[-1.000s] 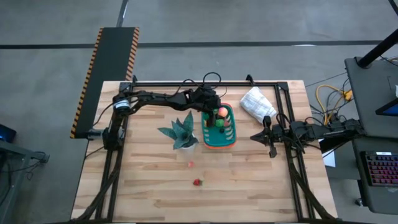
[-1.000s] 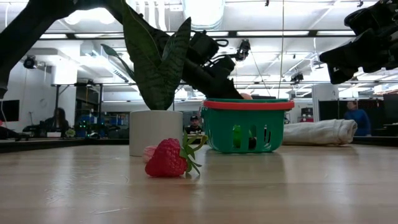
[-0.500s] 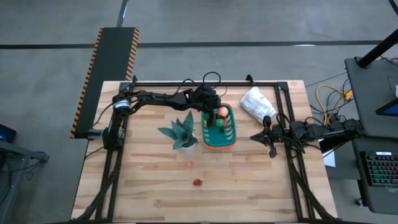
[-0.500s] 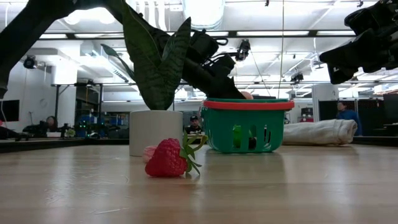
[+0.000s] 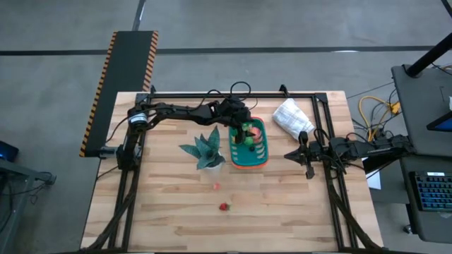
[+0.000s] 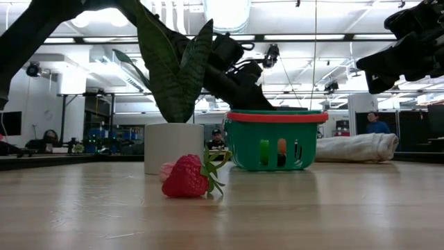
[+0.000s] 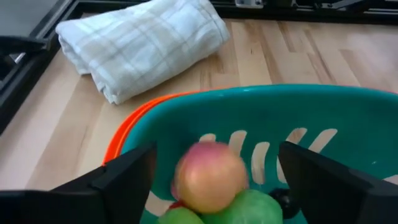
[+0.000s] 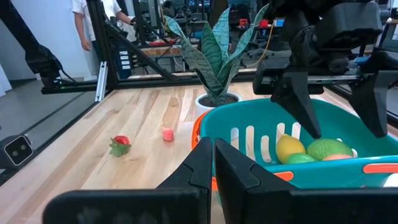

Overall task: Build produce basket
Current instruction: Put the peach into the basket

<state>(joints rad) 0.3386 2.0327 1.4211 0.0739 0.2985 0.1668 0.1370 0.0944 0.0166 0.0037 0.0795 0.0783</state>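
Left gripper (image 5: 242,121) over the basket (image 5: 235,156), centre frame, fingers spread, nothing held; a peach-coloured fruit (image 7: 209,176) lies loose inside. Right gripper (image 5: 305,154) parked right, pinched shut, empty. Strawberry (image 5: 224,207) below centre: likely light, hard, slick; grasp across the body.

The basket (image 7: 323,124) is cut off at the left wrist picture's edge. Inside it, a blurred pink-orange fruit (image 7: 208,176) lies against the green pieces (image 7: 249,208).

floor (image 5: 282,25): grey concrete | ceiling (image 6: 291,17): white, beams | person (image 6: 376,125): standing far back
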